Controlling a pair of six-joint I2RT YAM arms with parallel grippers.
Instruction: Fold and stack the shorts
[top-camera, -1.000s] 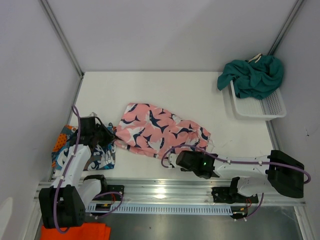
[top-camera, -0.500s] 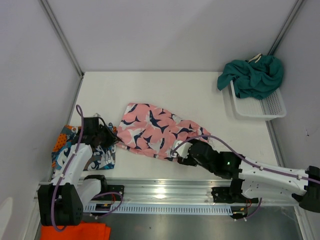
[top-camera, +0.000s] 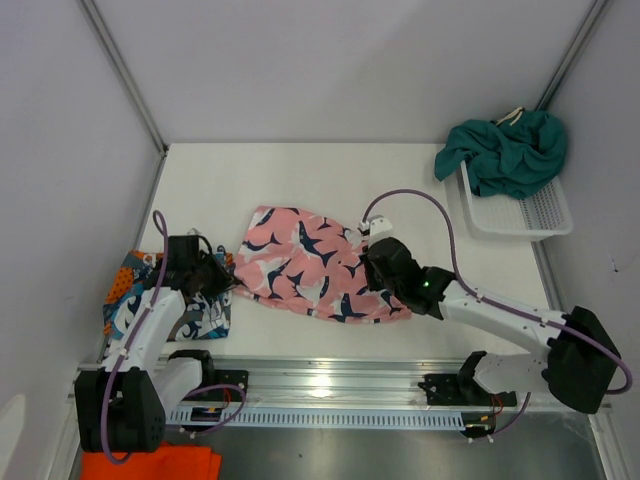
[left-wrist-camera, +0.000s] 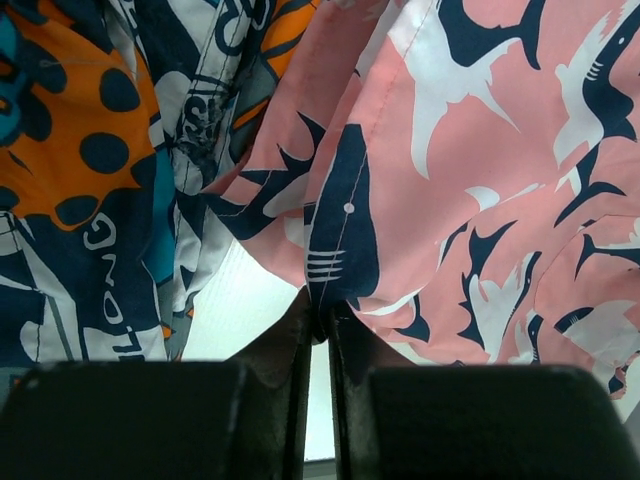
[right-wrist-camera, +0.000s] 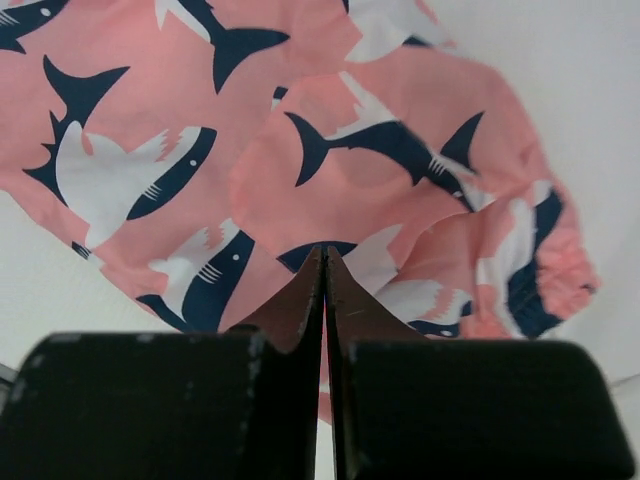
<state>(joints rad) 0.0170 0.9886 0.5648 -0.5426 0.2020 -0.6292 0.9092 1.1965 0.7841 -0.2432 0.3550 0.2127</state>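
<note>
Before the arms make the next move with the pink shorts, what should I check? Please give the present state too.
1. Left gripper shut on pink shorts edge: ok.
2. Right gripper shut on their fabric: not ok, empty above it.
3. Pink shorts flat: not ok, wrinkled.
4. Graphic print shorts apart from them: not ok, they touch.
5. Teal shorts out of the way, on the basket: ok.

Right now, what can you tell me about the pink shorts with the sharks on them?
The pink shark shorts are thin, soft-looking cloth, pink with navy and white sharks. They lie rumpled on the white table, toward its front. The left jaws are shut on the left edge, beside the blue-and-orange print shorts. The right jaws are shut and empty above the right side, where the cloth bunches up.
</note>
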